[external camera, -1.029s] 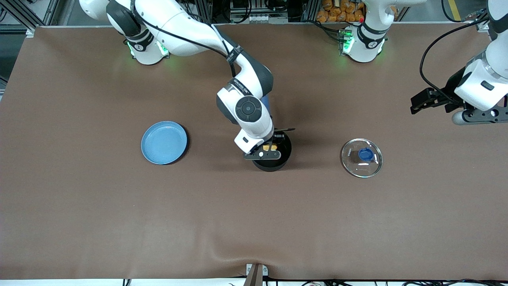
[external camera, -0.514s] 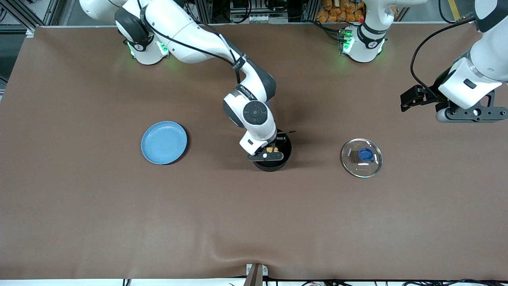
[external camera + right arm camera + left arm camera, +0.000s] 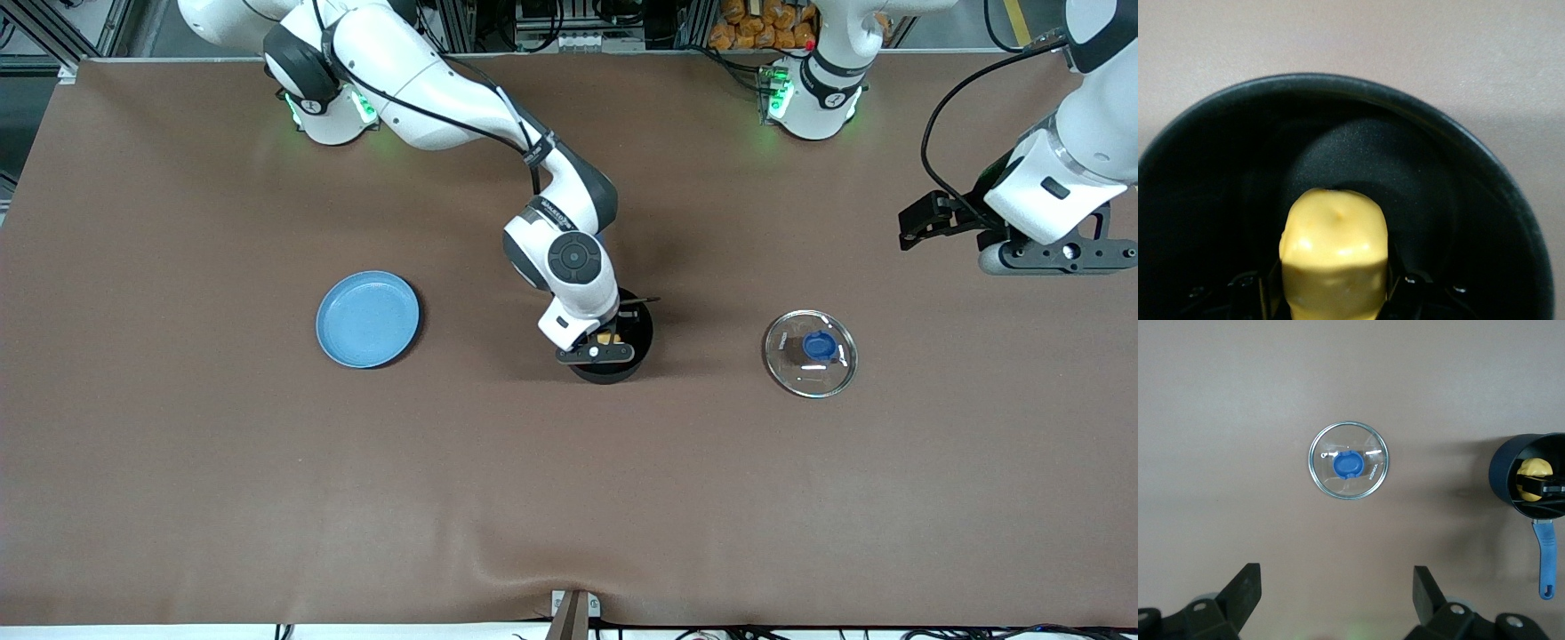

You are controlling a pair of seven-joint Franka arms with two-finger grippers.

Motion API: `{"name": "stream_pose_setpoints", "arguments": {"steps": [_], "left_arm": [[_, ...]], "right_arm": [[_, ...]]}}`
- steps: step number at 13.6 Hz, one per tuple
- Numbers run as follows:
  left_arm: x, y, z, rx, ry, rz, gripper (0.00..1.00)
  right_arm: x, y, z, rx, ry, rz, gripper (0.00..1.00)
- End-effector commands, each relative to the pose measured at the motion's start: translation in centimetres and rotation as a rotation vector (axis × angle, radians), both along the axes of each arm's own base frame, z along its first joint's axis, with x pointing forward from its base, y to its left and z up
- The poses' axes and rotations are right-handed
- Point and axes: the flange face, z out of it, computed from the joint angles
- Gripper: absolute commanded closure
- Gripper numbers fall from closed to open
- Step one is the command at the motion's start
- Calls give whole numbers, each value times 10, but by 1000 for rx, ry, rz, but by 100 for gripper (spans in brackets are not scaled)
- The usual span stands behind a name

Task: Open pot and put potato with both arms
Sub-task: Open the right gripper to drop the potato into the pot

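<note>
The black pot [image 3: 642, 336] stands in the middle of the table with its lid off; it also shows in the left wrist view [image 3: 1507, 479] with its blue handle [image 3: 1544, 553]. My right gripper [image 3: 607, 343] reaches down into the pot and is shut on the yellow potato [image 3: 609, 338], which the right wrist view [image 3: 1333, 257] shows held between the fingers just above the pot's floor [image 3: 1425, 173]. The glass lid [image 3: 831, 372] with its blue knob lies flat on the table toward the left arm's end. My left gripper [image 3: 921, 227] is open and empty, up in the air, its fingers [image 3: 1245, 590] wide apart.
A flat light-blue plate [image 3: 367, 319] lies toward the right arm's end of the table. The pot's handle is mostly hidden under the right arm in the front view. The brown table cloth wrinkles slightly at the edge nearest the front camera.
My right gripper has sunk a little deeper into the pot with the potato. My left arm shifted slightly toward the middle of the table and now holds still.
</note>
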Motion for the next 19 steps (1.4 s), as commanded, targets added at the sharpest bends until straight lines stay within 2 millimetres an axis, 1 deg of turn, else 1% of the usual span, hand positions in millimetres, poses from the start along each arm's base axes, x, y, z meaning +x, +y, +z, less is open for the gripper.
{"name": "stream_pose_setpoints", "arguments": {"steps": [1,4,6,7,9,10,12,14,15,16,17,19], "left_arm": [[-2,1,4,-11,7,0,0],[1,6,2,-10,10,4,0],[1,12,5,-12,5,4,0],[1,13,5,-14,4,6,0],[2,14,5,-16,4,9,0],[1,13,6,-17,3,8,0],[2,13,7,-19,2,14,0],[1,12,9,-20,-1,15,0],[1,14,10,-24,-5,14,0],[1,18,11,-37,-5,22,0],[2,19,10,-41,-5,24,0],[1,22,9,-41,-1,22,0]], "right_arm": [[1,9,2,1,-26,-24,0],[2,10,15,11,-31,-40,0],[5,10,37,20,-31,-44,0],[4,8,42,8,-15,-43,0],[11,3,88,20,-15,-57,0],[17,-3,109,22,-13,-63,0],[35,-24,154,16,-1,-84,0],[47,-50,198,-2,11,-106,0],[57,-72,224,-8,-2,-124,0],[69,-98,241,-17,-3,-141,0],[83,-134,262,-34,-1,-131,0],[103,-193,303,-24,-24,-84,0]]}}
